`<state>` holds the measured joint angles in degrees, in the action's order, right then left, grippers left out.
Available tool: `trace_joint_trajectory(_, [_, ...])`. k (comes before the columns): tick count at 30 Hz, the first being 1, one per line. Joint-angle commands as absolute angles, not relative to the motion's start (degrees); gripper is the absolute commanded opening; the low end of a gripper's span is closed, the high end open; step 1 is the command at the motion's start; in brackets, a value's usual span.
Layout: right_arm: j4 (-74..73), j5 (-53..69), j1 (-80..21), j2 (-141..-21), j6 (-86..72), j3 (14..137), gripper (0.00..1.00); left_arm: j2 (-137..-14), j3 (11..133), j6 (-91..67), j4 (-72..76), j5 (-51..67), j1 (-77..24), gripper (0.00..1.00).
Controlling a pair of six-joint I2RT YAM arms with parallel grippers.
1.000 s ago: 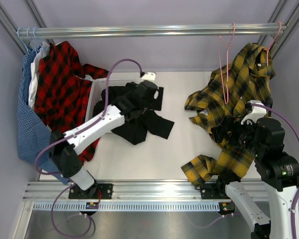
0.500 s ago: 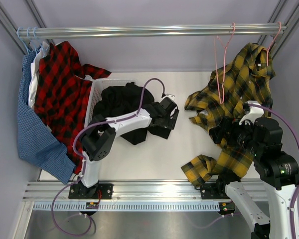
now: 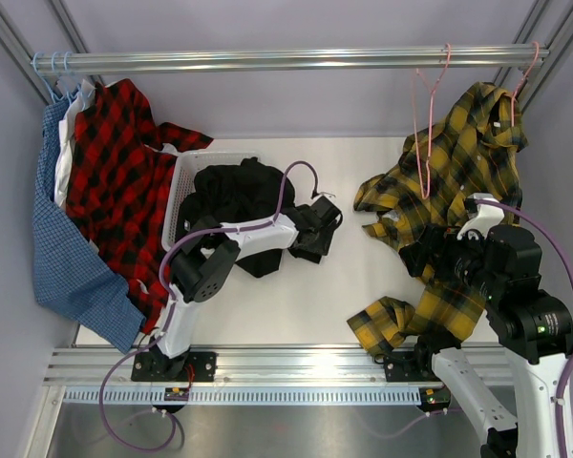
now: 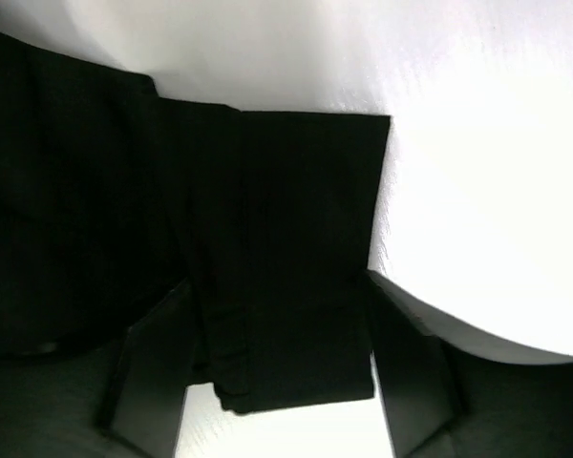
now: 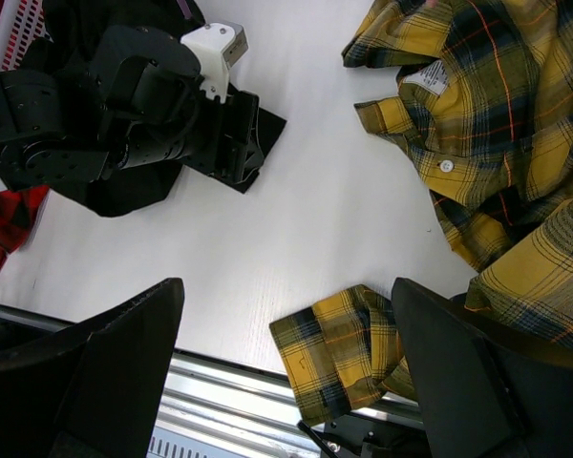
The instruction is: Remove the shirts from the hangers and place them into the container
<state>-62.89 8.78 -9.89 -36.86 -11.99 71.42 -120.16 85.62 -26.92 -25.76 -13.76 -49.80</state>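
Observation:
The black shirt [image 3: 231, 191] lies heaped in the white container [image 3: 183, 181], with one sleeve [image 4: 286, 239] trailing out onto the table. My left gripper [image 3: 317, 224] [image 4: 277, 281] is low over that sleeve's end, open, a finger on each side of the cloth. The yellow-and-black plaid shirt [image 3: 477, 143] [image 5: 516, 114] hangs from a pink hanger [image 3: 527, 67] at the far right, its lower part and cuff [image 5: 339, 343] resting on the table. A second pink hanger [image 3: 426, 124] hangs bare. My right gripper [image 3: 425, 256] [image 5: 286, 286] hovers open above the table beside the plaid cuff, holding nothing.
A red-and-black plaid shirt [image 3: 115, 162] and a blue checked shirt [image 3: 62, 248] hang from light blue hangers [image 3: 53, 69] at the left end of the metal rail [image 3: 286, 60]. An aluminium frame [image 3: 286, 367] runs along the near table edge.
My left gripper swung right from above the container down to the black sleeve on the table, and its jaws narrowed around the cloth. The bare pink hanger swayed slightly. The right arm stayed still.

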Motion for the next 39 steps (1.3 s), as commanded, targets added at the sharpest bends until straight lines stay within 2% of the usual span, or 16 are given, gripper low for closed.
trace_joint_trajectory(1, [-62.6,10.5,-9.8,-36.5,-12.1,71.5,0.99,-121.2,83.8,-28.3,-24.1,-12.9,-49.7,0.59])
trace_joint_trajectory(2, [-62.6,10.5,-9.7,-36.3,-12.0,71.5,0.99,-121.2,83.5,-28.4,-24.0,-13.6,-49.7,0.43])
trace_joint_trajectory(4, [-62.6,10.5,-9.8,-36.4,-12.0,71.5,0.99,-120.9,82.9,-28.3,-24.2,-14.3,-49.7,0.26])
trace_joint_trajectory(5, [-62.7,10.5,-9.7,-36.3,-12.0,71.5,1.0,-120.6,82.7,-28.2,-24.3,-14.8,-49.7,0.12])
trace_joint_trajectory(7, [-62.8,10.5,-9.8,-36.1,-12.0,71.6,1.0,-118.4,82.4,-27.6,-24.9,-15.4,-49.7,0.01])
trace_joint_trajectory(14, [-63.6,10.4,-9.8,-36.0,-11.7,72.2,0.99,-104.8,88.3,-23.2,-34.5,-27.5,-48.1,0.0])
trace_joint_trajectory(21, [-63.5,10.5,-9.7,-36.2,-11.8,73.2,0.99,-92.7,95.0,-19.4,-45.8,-39.0,-39.8,0.0])
trace_joint_trajectory(27, [-63.1,10.9,-9.8,-36.3,-12.0,73.6,1.0,-87.0,87.7,-19.2,-47.3,-40.0,-28.3,0.0])
trace_joint_trajectory(33, [-62.7,11.3,-9.8,-36.5,-12.3,73.0,0.99,-90.0,79.0,-18.9,-39.8,-33.3,-19.7,0.0])
trace_joint_trajectory(39, [-62.5,12.4,-9.7,-36.7,-12.9,72.7,1.0,-103.8,78.7,-19.2,-35.6,-28.2,-17.4,0.01])
